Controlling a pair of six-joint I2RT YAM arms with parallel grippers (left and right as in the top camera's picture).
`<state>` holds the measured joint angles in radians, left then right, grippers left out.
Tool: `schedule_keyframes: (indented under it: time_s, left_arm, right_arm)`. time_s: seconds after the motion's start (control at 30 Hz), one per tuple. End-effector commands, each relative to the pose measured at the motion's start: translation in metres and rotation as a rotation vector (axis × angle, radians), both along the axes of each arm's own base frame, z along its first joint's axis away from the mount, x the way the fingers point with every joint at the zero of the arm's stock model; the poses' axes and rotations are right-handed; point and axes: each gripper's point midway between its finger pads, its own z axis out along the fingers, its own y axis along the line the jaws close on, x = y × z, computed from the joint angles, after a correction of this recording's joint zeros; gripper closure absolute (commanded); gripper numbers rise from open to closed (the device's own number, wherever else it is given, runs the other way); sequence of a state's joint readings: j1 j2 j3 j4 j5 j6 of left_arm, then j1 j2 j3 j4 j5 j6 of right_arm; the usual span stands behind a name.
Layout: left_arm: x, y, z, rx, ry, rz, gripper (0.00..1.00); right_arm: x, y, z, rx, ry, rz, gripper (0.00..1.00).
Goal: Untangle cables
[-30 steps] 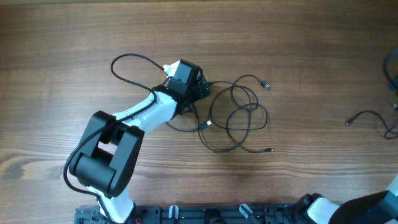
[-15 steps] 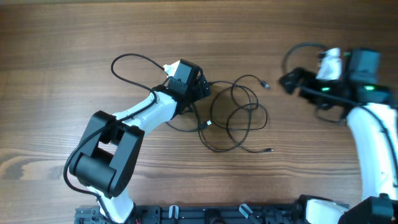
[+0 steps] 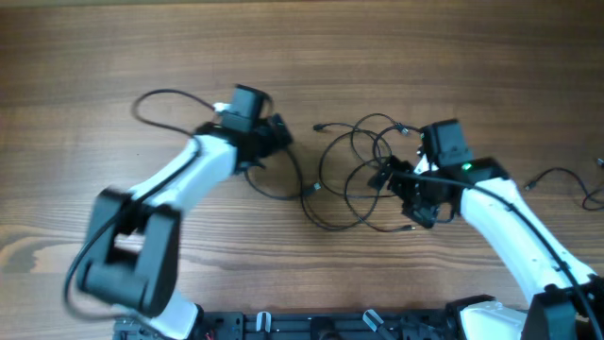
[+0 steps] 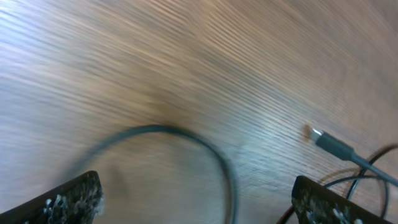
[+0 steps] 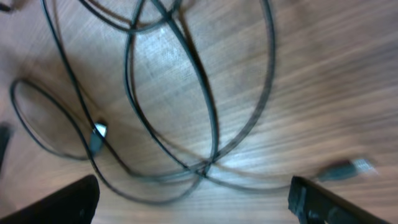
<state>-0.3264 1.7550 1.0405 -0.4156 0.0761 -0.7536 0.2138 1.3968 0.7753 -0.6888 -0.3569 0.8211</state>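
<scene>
I am working over a table (image 3: 113, 38) of brown wood with a fine straight grain running across the frame. The cables (image 3: 357, 151) lie at centre frame in the overhead view: thin, smooth black cords thrown into several overlapping round loops, with small plug ends sticking out at the top and lower right of the heap. The left gripper (image 3: 272, 135) sits just left of the heap, its jaws spread wide and holding nothing. Its wrist view is smeared by motion blur, showing one cord arc (image 4: 186, 132) and a dark plug with a metal tip (image 4: 333, 146) at right. The right gripper (image 3: 404, 194) is over the right side of the loops, jaws also wide and empty. In its wrist view the crossings (image 5: 205, 112) read clearly, but the plug (image 5: 345, 168) at lower right is blurred. I cannot tell whether either finger touches a cord. A separate thin cord (image 3: 557, 175) lies at the far right, cut off by the frame edge.
</scene>
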Motion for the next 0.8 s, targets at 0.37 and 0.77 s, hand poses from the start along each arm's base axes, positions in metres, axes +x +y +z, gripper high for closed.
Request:
schedule_keyframes:
  time_s: [0.37, 0.77]
  left_arm:
    - [-0.078, 0.048, 0.051, 0.04, 0.16, 0.054, 0.0]
    - [-0.09, -0.016, 0.03, -0.04, 0.132, 0.046, 0.0]
  right_arm:
    - [0.048, 0.033, -0.006, 0.204, -0.324, -0.037, 0.96]
    - [0.086, 0.012, 0.189, 0.33, -0.965, 0.077, 0.96]
